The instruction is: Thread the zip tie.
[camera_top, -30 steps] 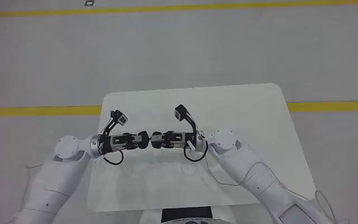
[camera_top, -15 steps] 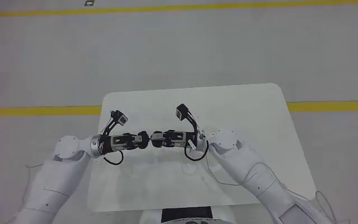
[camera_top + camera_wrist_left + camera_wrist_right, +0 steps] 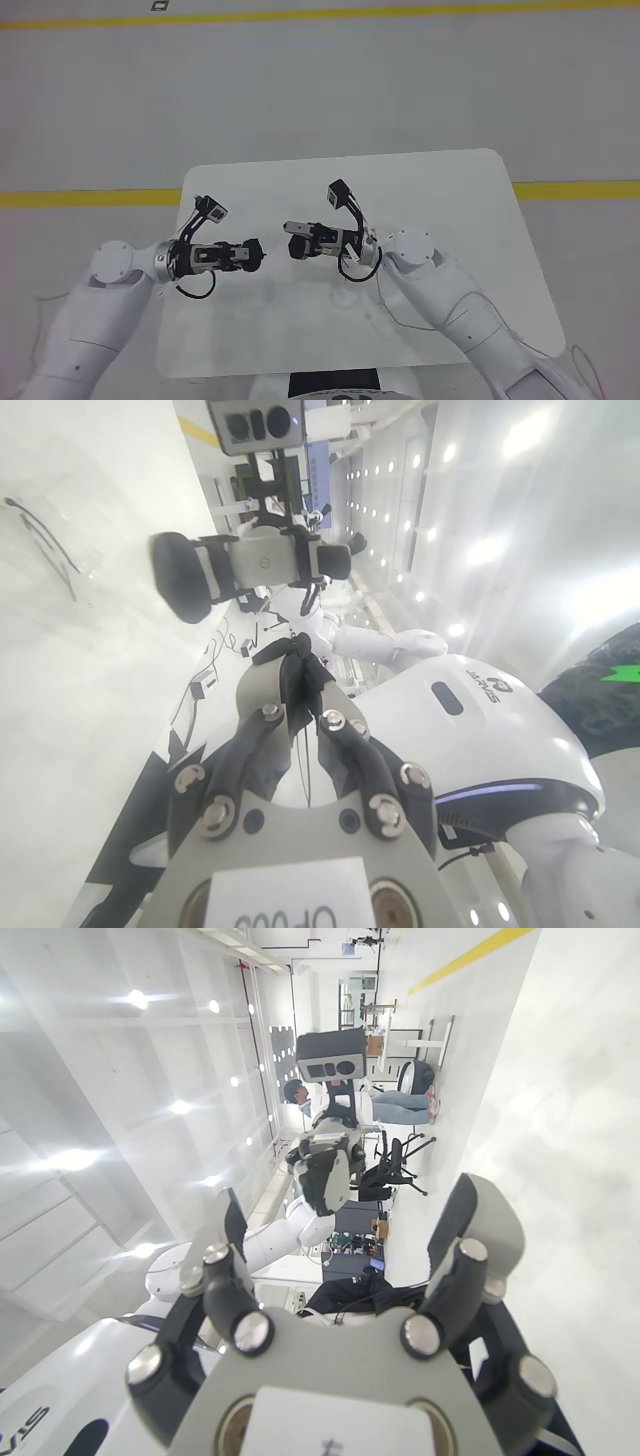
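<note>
Seen from above, two grippers are facing each other over the table, a little toward 9 o'clock of its centre. The left gripper is sitting at 9 o'clock of the right gripper, with a clear gap between them.

The left gripper's fingers are pinching together on the zip tie, a thin black strand running back between them in its wrist view. How much of the tie is sticking out past the fingertips is too hard to tell. The right gripper's fingers are standing wide apart, holding nothing. A clear bag of spare black ties is lying on the table.

The step in hand appears to be drawing the tie back with the left gripper, the right one having just let go. Doing it well likely means holding the left grip steady and keeping the right gripper clear of the strand. It should be closing only once the end is lying between its pads, since so thin a tie is apt to bend or slip.
</note>
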Tool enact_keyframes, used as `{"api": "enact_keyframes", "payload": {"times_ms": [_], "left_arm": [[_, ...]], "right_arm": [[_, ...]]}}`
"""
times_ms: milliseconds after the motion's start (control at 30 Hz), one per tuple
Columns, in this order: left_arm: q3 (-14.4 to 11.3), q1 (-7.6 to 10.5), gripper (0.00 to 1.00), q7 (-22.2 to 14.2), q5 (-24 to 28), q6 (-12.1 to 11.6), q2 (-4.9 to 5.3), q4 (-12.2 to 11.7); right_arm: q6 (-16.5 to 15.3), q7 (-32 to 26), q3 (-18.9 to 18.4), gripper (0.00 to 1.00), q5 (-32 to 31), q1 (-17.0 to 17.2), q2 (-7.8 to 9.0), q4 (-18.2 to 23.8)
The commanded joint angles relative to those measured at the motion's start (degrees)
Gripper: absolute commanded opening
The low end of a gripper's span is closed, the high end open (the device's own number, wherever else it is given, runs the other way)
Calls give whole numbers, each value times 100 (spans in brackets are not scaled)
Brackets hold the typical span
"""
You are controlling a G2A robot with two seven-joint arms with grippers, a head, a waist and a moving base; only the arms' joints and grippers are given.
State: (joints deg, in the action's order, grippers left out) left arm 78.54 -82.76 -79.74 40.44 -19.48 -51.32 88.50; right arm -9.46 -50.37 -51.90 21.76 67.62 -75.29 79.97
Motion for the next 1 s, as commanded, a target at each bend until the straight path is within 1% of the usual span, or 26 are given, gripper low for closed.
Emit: {"api": "enact_keyframes", "payload": {"times_ms": [0, 200, 233, 300, 367, 433, 467, 567, 700, 833, 967], "left_arm": [[2, -3, 0, 10, -3, 0, 0, 4], [2, -3, 0, 10, -3, 0, 0, 4], [-24, -17, 0, 117, -34, 30, -5, 10], [-28, -36, 0, 141, -59, 0, -2, 2], [48, -23, 0, 60, -5, 0, 8, -49], [182, 14, 0, 10, -63, 0, 23, -147], [212, 19, 0, 10, -90, 0, 30, -141], [341, 10, 0, 10, -163, 0, 75, -117], [458, -90, 0, 10, -185, 0, 151, -112], [411, -168, 0, 10, -135, 0, 219, -48], [411, -165, 0, 10, -131, 0, 228, -48]], "right_arm": [[0, -1, 0, 100, 1, 0, 0, 0], [0, -1, 0, 100, 1, 0, 0, 0], [0, -1, 0, 100, 1, 0, 0, 0], [0, -1, 0, 100, 1, 0, 0, 0], [0, -1, 0, 100, 1, 0, 0, 0], [0, -1, 0, 100, 1, 0, 0, 0], [0, -1, 0, 100, 1, 0, 0, 0], [0, -1, 0, 100, 1, 0, 0, 0], [0, -1, 0, 100, 1, 0, 0, 0], [0, -1, 0, 100, 1, 0, 0, 0], [0, -1, 0, 100, 1, 0, 0, 0]]}}
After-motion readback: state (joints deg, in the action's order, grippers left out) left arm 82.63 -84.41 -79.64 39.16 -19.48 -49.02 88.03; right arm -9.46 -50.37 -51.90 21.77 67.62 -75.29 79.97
